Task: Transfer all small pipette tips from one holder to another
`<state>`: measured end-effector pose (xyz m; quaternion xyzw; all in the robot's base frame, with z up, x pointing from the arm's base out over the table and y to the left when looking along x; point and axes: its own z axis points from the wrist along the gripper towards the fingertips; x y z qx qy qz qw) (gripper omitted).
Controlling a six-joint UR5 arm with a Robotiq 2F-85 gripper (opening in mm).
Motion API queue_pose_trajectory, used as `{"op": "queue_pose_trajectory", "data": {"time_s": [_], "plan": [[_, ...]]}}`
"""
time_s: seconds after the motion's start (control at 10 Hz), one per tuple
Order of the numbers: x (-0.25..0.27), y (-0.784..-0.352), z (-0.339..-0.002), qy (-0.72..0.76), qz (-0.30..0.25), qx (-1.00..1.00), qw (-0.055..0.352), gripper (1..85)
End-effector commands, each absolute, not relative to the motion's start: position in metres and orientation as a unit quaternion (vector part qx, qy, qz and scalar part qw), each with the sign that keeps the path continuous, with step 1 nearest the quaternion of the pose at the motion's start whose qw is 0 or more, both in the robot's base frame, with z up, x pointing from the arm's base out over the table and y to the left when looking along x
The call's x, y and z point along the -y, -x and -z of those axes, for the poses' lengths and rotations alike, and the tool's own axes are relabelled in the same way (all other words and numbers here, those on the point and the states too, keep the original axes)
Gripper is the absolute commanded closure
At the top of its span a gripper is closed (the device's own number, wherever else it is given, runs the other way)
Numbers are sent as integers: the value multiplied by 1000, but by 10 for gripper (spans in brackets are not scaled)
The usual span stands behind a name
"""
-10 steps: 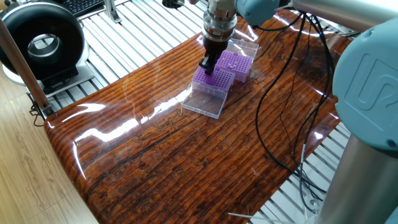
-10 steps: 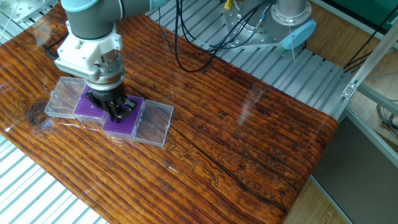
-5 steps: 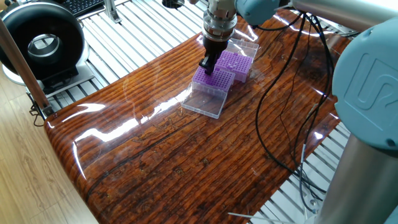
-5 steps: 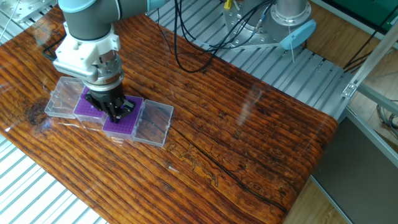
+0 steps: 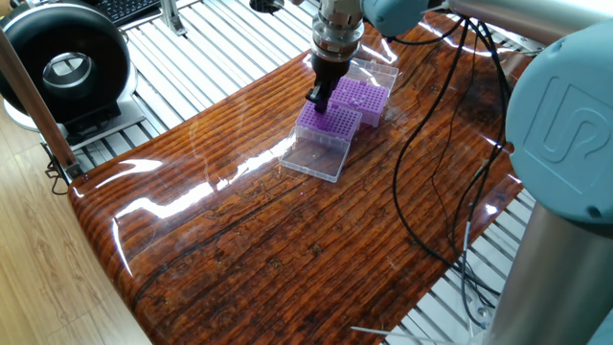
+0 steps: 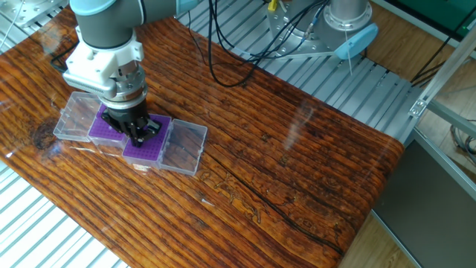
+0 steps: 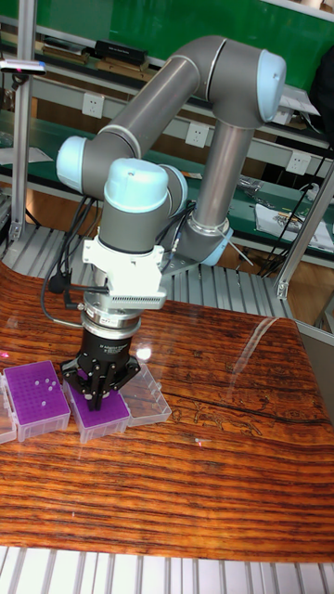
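Two purple holders sit side by side on the wooden table, each in a clear box with its lid folded flat. My gripper (image 5: pixel 317 99) (image 6: pixel 139 137) (image 7: pixel 96 400) points straight down over one holder (image 5: pixel 330 125) (image 6: pixel 146 151) (image 7: pixel 102 419), its fingertips drawn together just above the grid. A tip between them is too small to make out. The other holder (image 5: pixel 365 96) (image 6: pixel 103 129) (image 7: pixel 37 399) lies beside it, and a few small white pipette tips (image 7: pixel 38 376) show in its holes.
Clear lids (image 5: pixel 314 156) (image 6: pixel 184 147) (image 6: pixel 73 117) lie flat outward from each holder. Black cables (image 5: pixel 431 163) trail across the table near the arm's base. A black round device (image 5: pixel 65 67) stands off the table's corner. Slatted metal surrounds the table.
The gripper has stayed at the same height over the same holder. The holders and lids have not moved.
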<state>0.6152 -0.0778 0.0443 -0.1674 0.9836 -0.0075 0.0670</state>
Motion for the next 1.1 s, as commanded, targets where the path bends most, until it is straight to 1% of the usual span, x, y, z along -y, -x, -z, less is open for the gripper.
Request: {"op": "queue_pose_trajectory", "data": {"time_s": [0.0, 1.0], "plan": [[80, -617, -46, 159, 9, -985, 69, 843], [78, -612, -64, 136, 15, -989, 59, 843]]}}
